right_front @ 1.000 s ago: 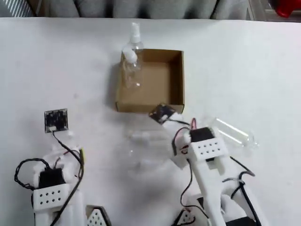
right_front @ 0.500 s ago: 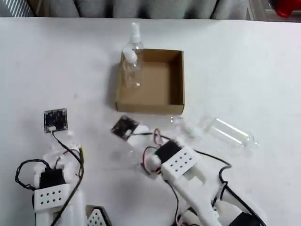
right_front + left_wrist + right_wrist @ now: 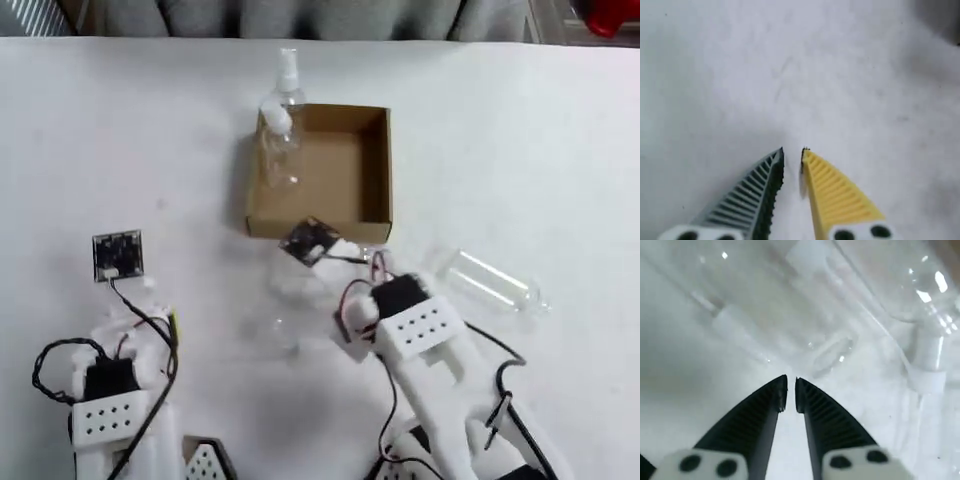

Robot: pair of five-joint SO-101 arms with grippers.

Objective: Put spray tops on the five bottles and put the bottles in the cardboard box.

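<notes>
Where bottles [image 3: 486, 280] lie, cardboard box [image 3: 384, 170] stands near.

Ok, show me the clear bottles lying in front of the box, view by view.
High view: the bottles lie faintly on the table, between the box and the right arm.
Right wrist view: the bottles lie just past the shut right jaws.
Left wrist view: the left jaws, shut, over the table.
Shared landmark: the white table.
</notes>
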